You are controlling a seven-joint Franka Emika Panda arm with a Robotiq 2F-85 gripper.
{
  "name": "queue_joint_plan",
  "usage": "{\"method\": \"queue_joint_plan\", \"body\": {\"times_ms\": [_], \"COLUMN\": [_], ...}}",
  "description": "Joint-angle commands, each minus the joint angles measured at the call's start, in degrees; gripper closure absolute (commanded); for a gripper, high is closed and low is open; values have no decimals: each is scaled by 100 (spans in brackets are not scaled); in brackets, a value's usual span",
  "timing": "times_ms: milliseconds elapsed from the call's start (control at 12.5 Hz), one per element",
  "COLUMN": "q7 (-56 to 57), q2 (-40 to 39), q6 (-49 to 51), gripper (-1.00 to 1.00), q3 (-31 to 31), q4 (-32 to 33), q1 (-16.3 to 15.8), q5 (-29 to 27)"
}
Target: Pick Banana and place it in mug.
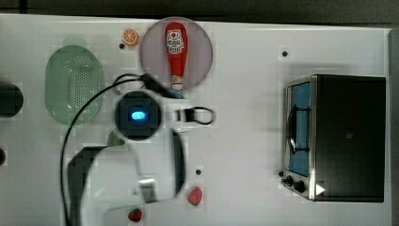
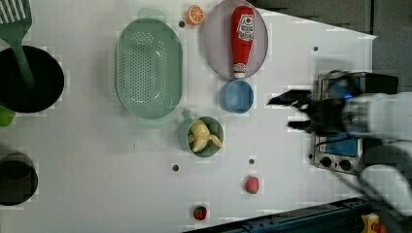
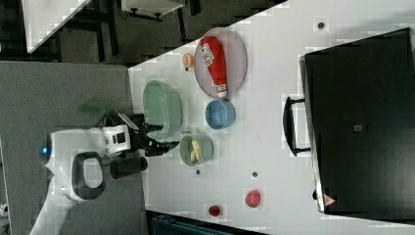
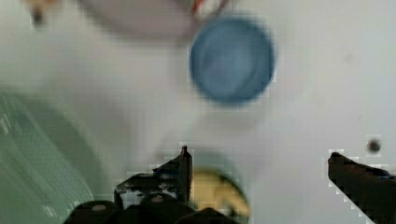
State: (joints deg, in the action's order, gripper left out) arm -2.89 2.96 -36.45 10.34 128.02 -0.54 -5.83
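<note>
The pale-yellow banana (image 2: 204, 137) lies inside the teal mug (image 2: 183, 132), curled against its inner wall. The right view shows the same: banana (image 3: 195, 150) in the mug (image 3: 185, 147). My gripper (image 2: 287, 114) hangs raised above the table, open, with nothing between its fingers. In the wrist view the gripper (image 4: 261, 163) stands wide open, and the banana (image 4: 217, 191) sits below in the mug (image 4: 212, 158), beside one finger (image 4: 184, 165). In the top view the arm covers the mug (image 1: 114, 139) except for a sliver.
A blue cup (image 2: 236, 95) stands close beside the mug, the pale-green perforated basket (image 2: 149, 68) on its other side. A ketchup bottle (image 2: 242, 39) lies on a plate. An orange slice (image 2: 195, 14), two strawberries (image 2: 251, 184), a toaster oven (image 1: 343, 136) and a black pot (image 2: 24, 80) are around.
</note>
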Motion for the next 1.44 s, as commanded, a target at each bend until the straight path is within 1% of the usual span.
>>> {"method": "queue_joint_plan", "body": {"times_ms": [80, 320, 480, 640, 800, 1440], "q7": [126, 155, 155, 155, 154, 154], "q2": [541, 825, 811, 819, 832, 791], "q6": [702, 2071, 2714, 3301, 3512, 3493], "gripper": [-100, -100, -100, -100, -100, -100], "q3": [-732, -1221, -1303, -1300, -1322, -1374], "q4": [-629, -1386, -1913, -2209, -2283, -2249], "q1": [272, 280, 281, 278, 285, 282], "q5": [189, 195, 413, 616, 625, 624]}}
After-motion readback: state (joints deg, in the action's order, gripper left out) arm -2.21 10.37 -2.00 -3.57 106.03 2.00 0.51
